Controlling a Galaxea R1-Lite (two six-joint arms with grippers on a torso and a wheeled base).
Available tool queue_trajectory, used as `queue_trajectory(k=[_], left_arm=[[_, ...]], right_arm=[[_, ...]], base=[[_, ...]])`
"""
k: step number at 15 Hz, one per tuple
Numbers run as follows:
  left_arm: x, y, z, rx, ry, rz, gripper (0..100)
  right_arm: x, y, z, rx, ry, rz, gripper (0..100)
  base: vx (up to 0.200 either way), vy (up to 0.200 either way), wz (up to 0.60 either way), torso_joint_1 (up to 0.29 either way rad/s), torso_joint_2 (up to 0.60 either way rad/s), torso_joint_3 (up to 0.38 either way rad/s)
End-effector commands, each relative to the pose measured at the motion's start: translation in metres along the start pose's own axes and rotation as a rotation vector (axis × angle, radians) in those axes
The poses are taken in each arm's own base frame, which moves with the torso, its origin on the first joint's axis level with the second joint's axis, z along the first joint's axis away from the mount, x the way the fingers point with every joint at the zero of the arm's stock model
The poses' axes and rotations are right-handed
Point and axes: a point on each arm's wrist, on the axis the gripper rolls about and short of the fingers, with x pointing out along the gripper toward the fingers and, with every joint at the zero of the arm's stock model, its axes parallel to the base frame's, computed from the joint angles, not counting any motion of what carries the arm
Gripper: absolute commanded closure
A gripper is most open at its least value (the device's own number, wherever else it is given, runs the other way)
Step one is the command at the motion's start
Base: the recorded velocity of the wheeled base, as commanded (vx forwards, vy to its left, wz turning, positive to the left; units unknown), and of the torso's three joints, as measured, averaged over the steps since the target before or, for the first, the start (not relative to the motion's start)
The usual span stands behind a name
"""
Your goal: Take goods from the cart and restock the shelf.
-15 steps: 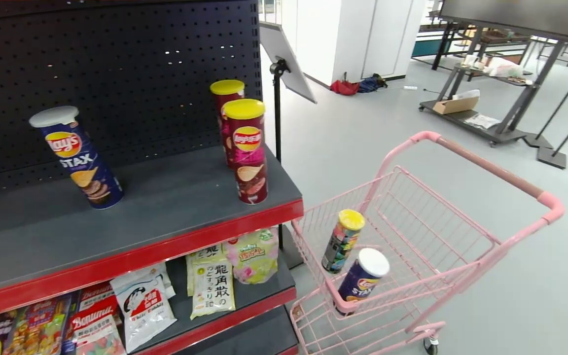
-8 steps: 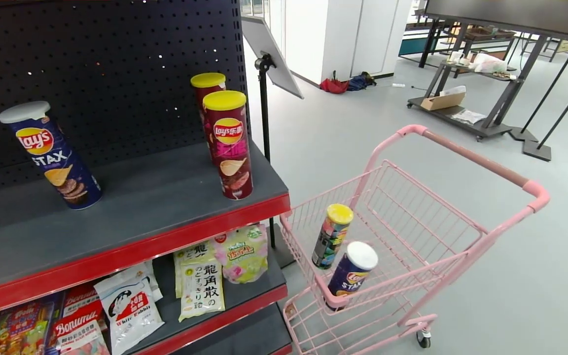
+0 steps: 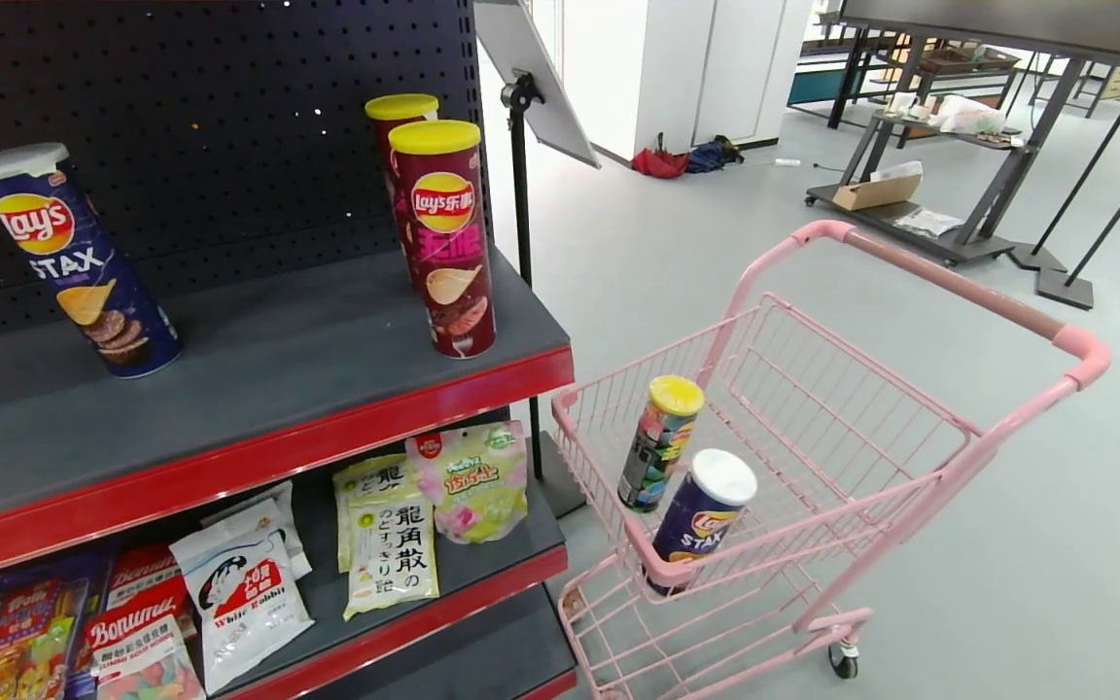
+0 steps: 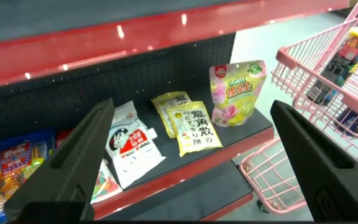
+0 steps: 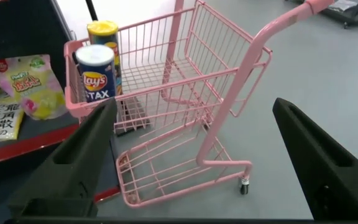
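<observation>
Head view: camera shifted, cart (image 3: 949,289) still beside shelf (image 3: 327,326) | left claw (image 4: 191,109) released | right claw (image 5: 194,106) released

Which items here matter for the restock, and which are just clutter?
Job:
- pink cart
- blue can in the cart
- yellow-lidded can in the cart
- top shelf

Lying about:
- snack bags below
- sign stand
- cardboard box in the background

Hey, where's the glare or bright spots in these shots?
Left wrist view: lamp glints dot the red shelf edge. Head view: pinpoints of light shine through the pegboard holes; the lower shelf lies in shade. Right wrist view: floor evenly lit, no glare.
</observation>
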Motion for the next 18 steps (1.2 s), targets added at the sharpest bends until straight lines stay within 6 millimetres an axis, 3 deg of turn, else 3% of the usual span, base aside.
queue_trajectory(k=[1, 7, 11, 12, 13, 14, 15, 17, 18], left_arm=[[0.0, 0.0, 0.0, 0.0, 0.0, 0.001, 0], [0.0, 0.0, 0.0, 0.0, 0.0, 0.001, 0], [0.0, 0.0, 0.0, 0.0, 0.002, 0.001, 0], [0.0, 0.0, 0.0, 0.0, 0.0, 0.001, 0], [0.0, 0.0, 0.0, 0.0, 0.0, 0.001, 0], [0.0, 0.0, 0.0, 0.0, 0.0, 0.001, 0], [0.0, 0.0, 0.0, 0.0, 0.0, -0.001, 0], [0.0, 0.0, 0.0, 0.0, 0.0, -0.001, 0], [0.0, 0.0, 0.0, 0.0, 0.0, -0.001, 0]], right_arm=[[0.0, 0.0, 0.0, 0.0, 0.0, 0.0, 0], [0.0, 0.0, 0.0, -0.002, 0.0, 0.002, 0], [0.001, 0.0, 0.001, -0.012, 0.015, 0.034, 0], [0.0, 0.001, 0.029, -0.001, -0.017, 0.089, 0], [0.016, 0.002, 0.081, 0.05, 0.034, 0.121, 0], [0.038, 0.003, 0.116, 0.102, 0.072, 0.15, 0], [0.063, 0.008, 0.131, 0.072, 0.118, 0.271, 0], [0.115, 0.029, 0.124, 0.057, 0.165, 0.438, 0], [0.145, 0.039, 0.106, 0.052, 0.193, 0.446, 0]], base=[[0.0, 0.0, 0.0, -0.198, 0.52, 0.325], [0.0, 0.0, 0.0, -0.172, 0.52, 0.342], [0.0, 0.0, 0.0, -0.029, 0.1, 0.069], [0.0, 0.0, 0.0, 0.0, 0.0, 0.0], [0.0, 0.0, 0.0, 0.0, 0.0, 0.0], [0.0, 0.0, 0.0, 0.0, 0.0, 0.0], [0.0, 0.0, 0.0, 0.0, 0.0, 0.0], [0.0, 0.0, 0.0, 0.0, 0.0, 0.0], [0.0, 0.0, 0.0, 0.0, 0.0, 0.0]])
